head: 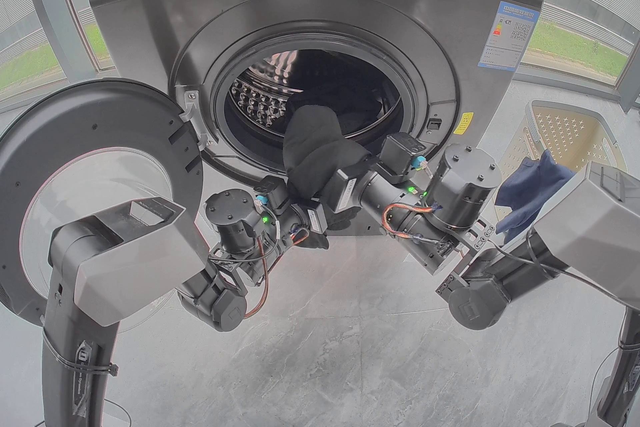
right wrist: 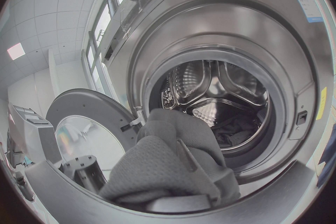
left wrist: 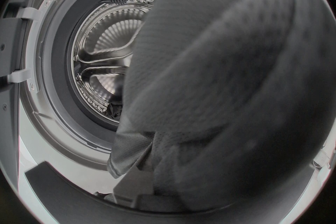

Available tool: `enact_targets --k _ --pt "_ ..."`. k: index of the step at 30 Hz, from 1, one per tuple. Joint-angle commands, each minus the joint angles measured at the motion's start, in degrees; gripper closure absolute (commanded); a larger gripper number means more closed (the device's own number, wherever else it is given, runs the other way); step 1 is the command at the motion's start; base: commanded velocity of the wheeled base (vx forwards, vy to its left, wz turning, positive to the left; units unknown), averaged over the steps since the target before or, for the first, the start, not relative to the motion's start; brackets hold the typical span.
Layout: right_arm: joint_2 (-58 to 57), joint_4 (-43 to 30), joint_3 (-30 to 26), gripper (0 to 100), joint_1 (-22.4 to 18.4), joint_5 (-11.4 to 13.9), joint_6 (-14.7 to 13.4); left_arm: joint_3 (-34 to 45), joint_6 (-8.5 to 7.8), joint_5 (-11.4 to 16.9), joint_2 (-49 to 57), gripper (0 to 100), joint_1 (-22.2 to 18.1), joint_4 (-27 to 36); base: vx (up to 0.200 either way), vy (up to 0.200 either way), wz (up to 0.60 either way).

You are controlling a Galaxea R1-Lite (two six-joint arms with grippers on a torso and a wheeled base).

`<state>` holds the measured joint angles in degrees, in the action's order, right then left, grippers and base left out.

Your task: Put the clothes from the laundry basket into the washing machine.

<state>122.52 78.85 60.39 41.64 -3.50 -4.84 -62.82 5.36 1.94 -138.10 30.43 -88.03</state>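
Both my arms are up at the washing machine [head: 320,8], w/ its door [head: 87,115] swung wide open on my left. My right claw [right wrist: 182,179] is pinched tight on the black knit cloth [head: 312,145]; one finger [right wrist: 185,154] is pressed into it. My left claw [head: 317,231] is tucked under the same bundle. The cloth hides it, so I can't tell if it's open or closed.

The cloth is held up in front of the round hole, still outside it. I think 2 arms are on it bc it's big & floppy and needs a push into the drum [head: 260,95]. Some dark clothes [right wrist: 234,133] lie in there. The laundry basket [head: 567,128] sits on my right w/ a blue cloth [head: 530,185] over its edge, so there's more to do.
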Motion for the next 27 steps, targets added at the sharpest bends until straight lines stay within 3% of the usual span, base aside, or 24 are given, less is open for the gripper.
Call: enact_targets --k 1,4,5,10,11,15,19,20,22,27 --pt "-2.2 -0.3 -3.7 100 -3.1 -1.2 -1.0 -0.1 1.76 -0.3 2.3 100 -1.5 -0.2 0.000 0.000 0.00" --pt "-2.2 -0.2 -4.9 100 -5.0 -1.5 -1.6 0.6 2.37 -0.3 3.8 100 -1.9 -0.1 0.000 0.000 0.00" --pt "-1.9 0.4 -7.0 100 -6.4 -1.4 -1.7 2.2 3.34 -0.3 5.9 100 -1.9 -0.1 0.000 0.000 0.00" --pt "-1.8 1.5 -9.2 100 -5.7 -1.0 -1.2 5.3 4.48 -0.2 9.3 100 -1.2 -0.1 0.000 0.000 0.00" --pt "-1.9 1.6 -9.2 0 -5.5 -1.0 -1.1 5.7 4.39 -0.2 9.6 100 -0.9 -0.1 0.000 0.000 0.00" --pt "-3.7 1.5 -11.5 0 -4.0 -0.6 -0.2 8.9 4.48 -0.3 11.4 100 -0.7 -0.2 0.000 0.000 0.00" --pt "-9.8 0.8 -22.2 0 -2.8 3.9 3.3 16.2 4.57 -0.2 18.1 100 -0.8 -0.1 0.000 0.000 0.00" --pt "-9.8 0.8 -22.2 0 -2.8 3.9 3.3 16.2 4.57 -0.2 18.1 100 -0.8 -0.1 0.000 0.000 0.00" --pt "-12.1 1.5 -29.7 0 -2.1 6.2 4.3 21.8 3.95 -0.3 22.8 100 -0.7 -0.3 0.000 0.000 0.00" --pt "-15.8 2.4 -40.3 0 -0.6 6.6 4.6 31.6 3.86 -0.1 29.8 100 -0.8 -0.4 0.000 0.000 0.00"
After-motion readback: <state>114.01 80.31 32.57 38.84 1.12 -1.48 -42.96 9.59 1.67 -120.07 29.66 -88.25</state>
